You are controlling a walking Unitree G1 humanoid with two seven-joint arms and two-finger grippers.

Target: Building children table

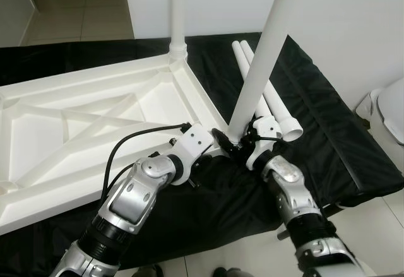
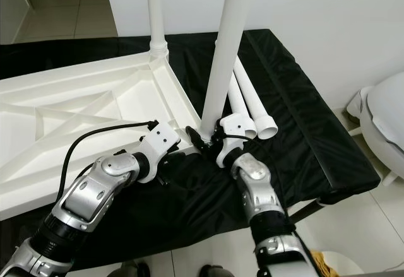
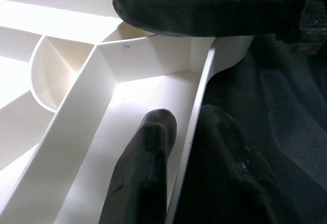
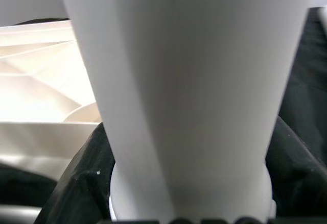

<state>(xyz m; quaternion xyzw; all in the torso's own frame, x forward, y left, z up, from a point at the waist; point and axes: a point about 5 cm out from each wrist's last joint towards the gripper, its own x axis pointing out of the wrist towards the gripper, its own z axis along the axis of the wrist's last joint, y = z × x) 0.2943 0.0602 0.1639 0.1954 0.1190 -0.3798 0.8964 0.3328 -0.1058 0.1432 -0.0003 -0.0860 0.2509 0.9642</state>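
Silver jointed arms, black cable on left arm [image 1: 136,195], white wrist housings.
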